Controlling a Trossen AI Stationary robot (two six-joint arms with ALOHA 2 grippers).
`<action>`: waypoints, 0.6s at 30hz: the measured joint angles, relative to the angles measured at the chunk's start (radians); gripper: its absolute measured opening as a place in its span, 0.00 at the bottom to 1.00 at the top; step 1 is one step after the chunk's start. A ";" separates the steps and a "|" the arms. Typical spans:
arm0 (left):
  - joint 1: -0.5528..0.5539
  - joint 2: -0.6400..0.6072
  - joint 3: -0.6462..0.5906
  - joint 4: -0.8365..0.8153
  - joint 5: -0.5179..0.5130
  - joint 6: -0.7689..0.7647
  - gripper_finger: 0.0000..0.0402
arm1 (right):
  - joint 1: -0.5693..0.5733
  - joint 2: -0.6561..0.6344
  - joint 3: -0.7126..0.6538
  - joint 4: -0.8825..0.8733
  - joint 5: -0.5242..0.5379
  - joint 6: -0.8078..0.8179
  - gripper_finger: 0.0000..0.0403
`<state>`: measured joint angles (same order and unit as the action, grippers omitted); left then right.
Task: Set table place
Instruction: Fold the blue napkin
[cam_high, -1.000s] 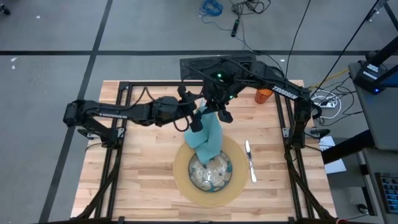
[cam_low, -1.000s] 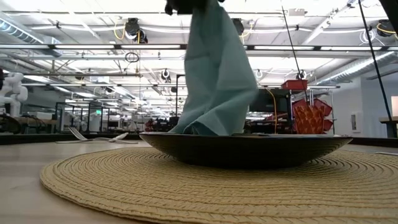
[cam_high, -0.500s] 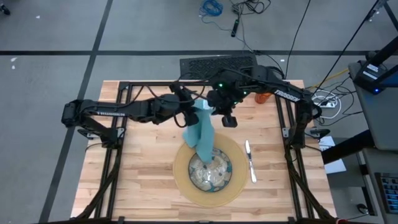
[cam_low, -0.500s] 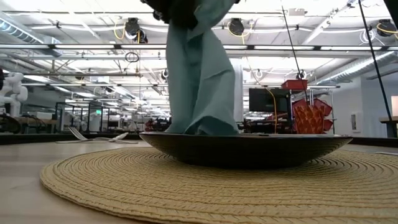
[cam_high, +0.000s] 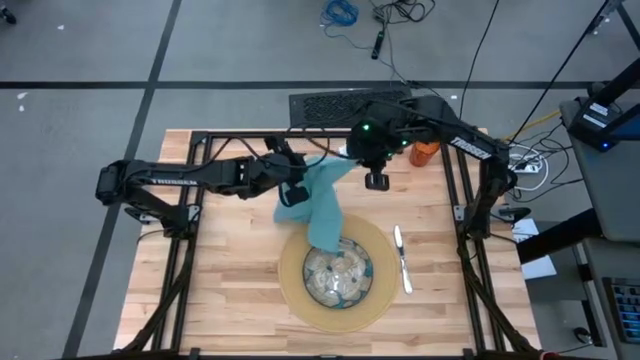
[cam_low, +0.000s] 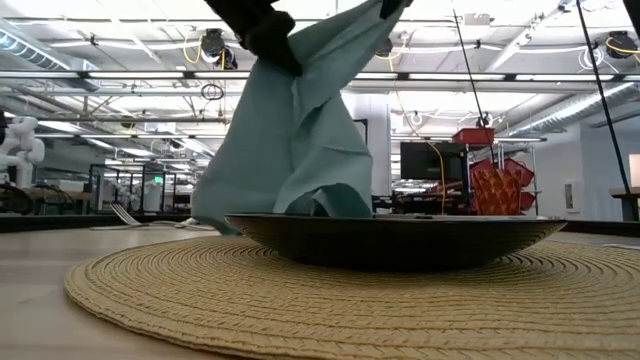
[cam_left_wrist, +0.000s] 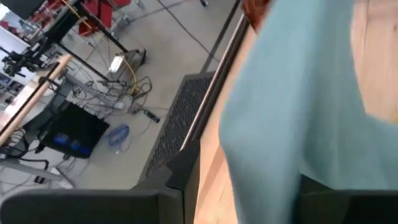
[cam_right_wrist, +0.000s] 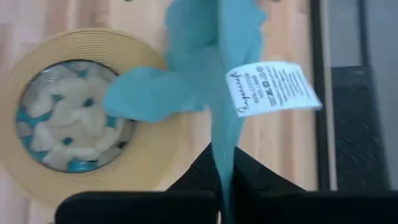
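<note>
The teal napkin is stretched above the table between both grippers. Its lower end rests in the patterned glass bowl, which stands on the round tan mat. My left gripper is shut on the napkin's left part. My right gripper, farther right and toward the far edge, is shut on its right part. A white label hangs from the cloth near my right gripper. A knife lies just right of the mat. My left gripper has the napkin's upper left part pinched between its two fingers, coming from the table's left. The cloth runs down between the fingers; whether it is one layer or several I cannot tell. It falls slack to the bowl. My right gripper pinches a bunched edge of the napkin between its two fingers, close to the white label. The fingers point down. The cloth hangs below them toward the bowl, where its lower end lies.
An orange cup stands at the far right, close behind my right gripper. Silverware lies on the table's left side. Black frame rails run along the table's sides. Bare wood lies on the near left.
My left gripper has moved toward the table's left edge and taken hold of the napkin. My right gripper has gone right and toward the far edge. The napkin's top, bunched before, is now spread between them; its lower end has stayed in the bowl.
</note>
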<state>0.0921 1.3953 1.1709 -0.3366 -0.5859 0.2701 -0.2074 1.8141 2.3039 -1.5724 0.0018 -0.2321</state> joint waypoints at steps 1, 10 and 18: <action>0.000 -0.004 0.000 -0.018 -0.009 0.000 0.21 | -0.010 -0.007 0.000 -0.001 0.016 0.002 0.00; 0.037 -0.089 0.000 -0.133 -0.134 0.034 0.21 | -0.067 -0.049 0.000 0.001 0.027 0.007 0.00; 0.112 -0.177 0.000 -0.139 -0.032 0.084 0.21 | -0.080 -0.062 0.000 0.001 0.012 -0.026 0.00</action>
<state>0.2043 1.2184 1.1709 -0.4759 -0.6179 0.3542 -0.2873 1.7522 2.3043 -1.5716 0.0141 -0.2582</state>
